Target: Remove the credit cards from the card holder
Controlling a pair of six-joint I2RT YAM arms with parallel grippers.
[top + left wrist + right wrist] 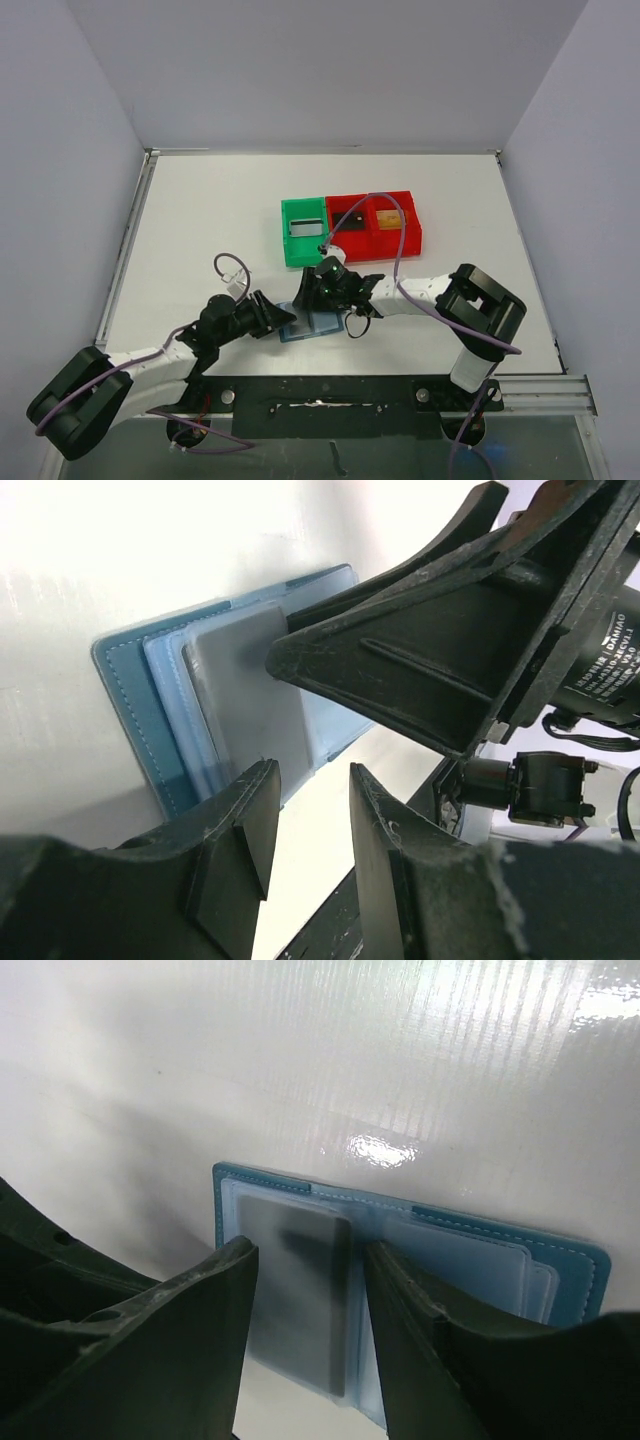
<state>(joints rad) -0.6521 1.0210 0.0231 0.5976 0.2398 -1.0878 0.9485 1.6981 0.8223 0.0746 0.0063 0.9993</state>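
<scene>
Showing between parted right fingers [200, 1330]: credit card [300, 1290] in card holder [565, 1260]; left fingers [240, 850] parted.

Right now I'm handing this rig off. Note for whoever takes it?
Left gripper: open, empty, at the edge of the card holder.
Right gripper: open, jaws astride the grey card, close over the holder.
Card holder: lying open on the table, just in front of the arms.
Grey card: still seated in the holder.
Done: holder is open; no card seen out yet.
Left: pull the grey card, then check for more.
</scene>
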